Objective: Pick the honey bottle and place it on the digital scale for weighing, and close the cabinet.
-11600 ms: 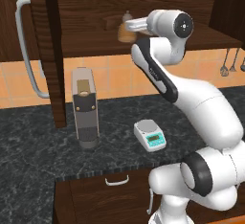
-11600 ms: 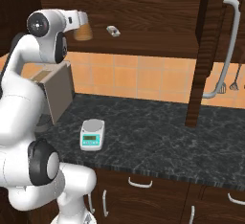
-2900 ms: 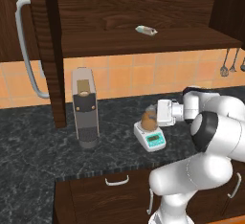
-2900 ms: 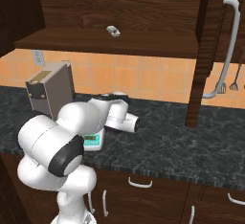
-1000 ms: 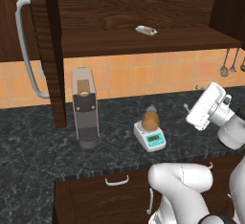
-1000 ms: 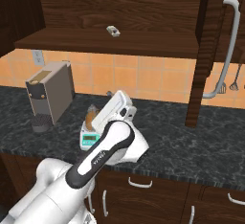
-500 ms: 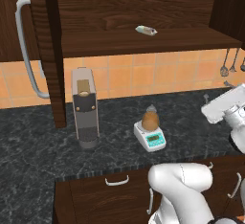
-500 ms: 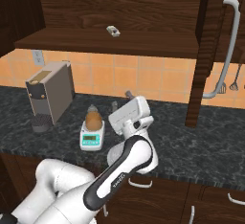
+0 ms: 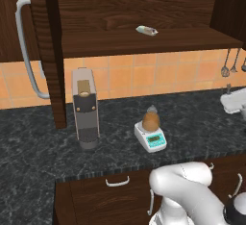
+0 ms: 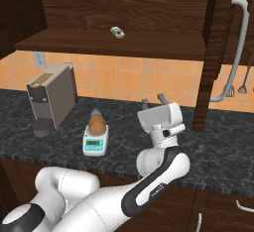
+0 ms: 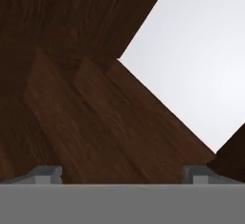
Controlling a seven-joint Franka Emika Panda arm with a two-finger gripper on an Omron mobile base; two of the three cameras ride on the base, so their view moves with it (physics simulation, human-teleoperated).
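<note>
The amber honey bottle (image 9: 150, 118) (image 10: 96, 124) stands upright on the white digital scale (image 9: 153, 140) (image 10: 95, 145), teal display facing front. My gripper (image 10: 154, 100) (image 11: 120, 173) is open and empty, raised above the counter to the right of the scale and apart from it, fingers pointing up. In the hand view the wide-apart fingertips (image 11: 46, 172) frame dark wood cabinet panels. The cabinet's doors stand open: the left door (image 9: 46, 51) with its handle (image 9: 25, 51), and the right door (image 10: 217, 52) with its handle (image 10: 239, 47).
A pale tube (image 9: 146, 30) (image 10: 117, 31) lies on the cabinet shelf. The coffee machine (image 9: 85, 107) (image 10: 52, 97) stands left of the scale. Utensils (image 10: 238, 85) hang on the tiled wall at right. Drawers (image 9: 117, 181) sit under the dark counter.
The hand has swung further right, away from the scale, and turned to point upward. The honey bottle stays on the scale, untouched.
</note>
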